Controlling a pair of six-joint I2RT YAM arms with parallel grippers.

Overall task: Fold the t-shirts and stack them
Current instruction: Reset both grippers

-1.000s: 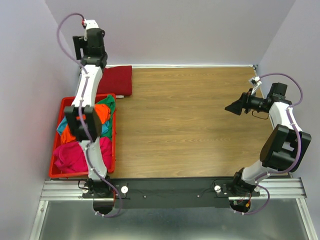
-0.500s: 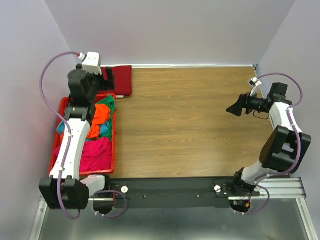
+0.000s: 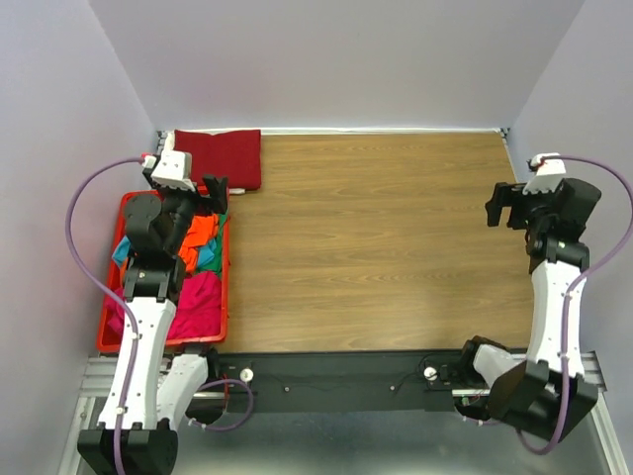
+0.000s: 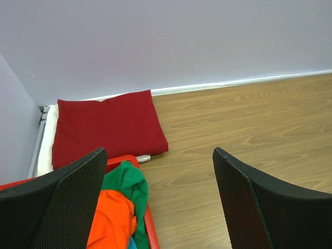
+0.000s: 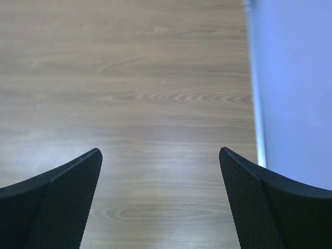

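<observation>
Our left jaws hang spread above the red bin point(image 3: 226, 297), the orange t-shirt point(image 4: 111, 218) just below them; our right jaws, also spread, stand well apart.

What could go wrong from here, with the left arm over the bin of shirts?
1. The orange shirt and green shirt lie bunched together in the red bin; the open left gripper may well pinch both at once.
2. The folded dark red shirt sits just past the bin's far end, so a shirt dragged out that way could rumple it.
3. A low grab near the rim might catch the bin itself.
</observation>
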